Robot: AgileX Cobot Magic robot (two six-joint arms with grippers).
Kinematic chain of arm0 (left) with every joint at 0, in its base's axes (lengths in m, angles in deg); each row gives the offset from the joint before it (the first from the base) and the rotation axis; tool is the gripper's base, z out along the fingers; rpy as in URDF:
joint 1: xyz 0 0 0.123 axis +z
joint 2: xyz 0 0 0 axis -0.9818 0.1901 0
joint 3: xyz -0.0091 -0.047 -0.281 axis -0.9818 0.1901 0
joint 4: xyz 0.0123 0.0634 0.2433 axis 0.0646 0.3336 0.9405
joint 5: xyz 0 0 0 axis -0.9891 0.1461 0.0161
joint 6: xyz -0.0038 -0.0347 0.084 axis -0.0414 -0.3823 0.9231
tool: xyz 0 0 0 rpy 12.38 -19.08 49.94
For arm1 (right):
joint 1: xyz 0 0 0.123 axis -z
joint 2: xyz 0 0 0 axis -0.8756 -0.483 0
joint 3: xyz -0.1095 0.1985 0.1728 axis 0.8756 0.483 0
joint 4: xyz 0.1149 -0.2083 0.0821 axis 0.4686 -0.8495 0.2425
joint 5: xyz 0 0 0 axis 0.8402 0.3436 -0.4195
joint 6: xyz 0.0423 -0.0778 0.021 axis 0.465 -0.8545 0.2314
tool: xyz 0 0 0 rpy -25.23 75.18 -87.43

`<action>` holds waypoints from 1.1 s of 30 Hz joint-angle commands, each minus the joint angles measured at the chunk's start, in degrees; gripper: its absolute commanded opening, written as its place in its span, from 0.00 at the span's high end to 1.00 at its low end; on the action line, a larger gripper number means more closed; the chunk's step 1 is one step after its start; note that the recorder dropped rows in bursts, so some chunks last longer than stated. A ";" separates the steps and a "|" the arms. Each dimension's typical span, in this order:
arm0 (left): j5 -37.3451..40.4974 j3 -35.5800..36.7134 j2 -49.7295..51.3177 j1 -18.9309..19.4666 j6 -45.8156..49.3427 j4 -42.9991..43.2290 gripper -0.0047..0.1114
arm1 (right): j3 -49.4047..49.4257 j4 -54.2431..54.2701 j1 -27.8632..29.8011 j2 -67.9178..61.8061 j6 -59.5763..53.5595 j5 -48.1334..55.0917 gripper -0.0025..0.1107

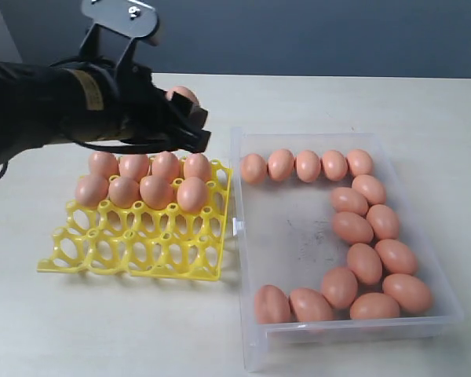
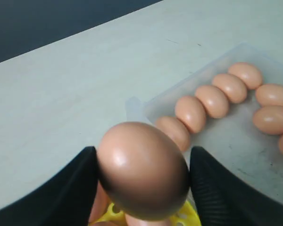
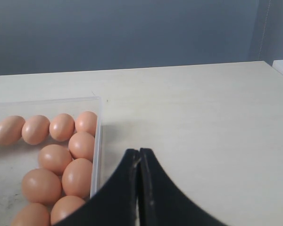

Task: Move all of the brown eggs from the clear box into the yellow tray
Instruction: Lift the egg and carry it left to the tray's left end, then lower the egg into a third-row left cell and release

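My left gripper (image 1: 185,110) hovers above the far right corner of the yellow tray (image 1: 133,239), shut on one brown egg (image 1: 182,96). In the left wrist view that egg (image 2: 141,174) fills the gap between the black fingers (image 2: 70,193) of the left gripper (image 2: 142,155). Several brown eggs (image 1: 141,188) sit in the tray's two far rows. The clear box (image 1: 294,228) to its right holds several eggs (image 1: 353,228) along its far, right and near sides. My right gripper (image 3: 139,153) is shut on nothing, over bare table beside the box rim (image 3: 97,141).
The tray's two near rows of cups (image 1: 141,251) hold nothing. The box's middle and left part (image 2: 236,141) is bare scuffed plastic. Pale tabletop (image 1: 102,330) surrounds both containers. The right arm does not show in the exterior view.
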 commanded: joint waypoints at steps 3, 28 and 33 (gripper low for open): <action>-15.83 10.08 -3.01 3.91 1.77 0.13 0.96 | 0.09 -0.05 -0.01 0.22 -0.26 -0.38 0.98; -40.15 34.92 -3.79 5.26 32.58 -39.81 0.96 | 0.09 -0.05 -0.01 0.22 -0.26 -0.38 0.98; -37.85 34.92 -2.60 5.26 32.71 -39.48 0.96 | 0.09 -0.05 -0.01 0.22 -0.26 -0.38 0.98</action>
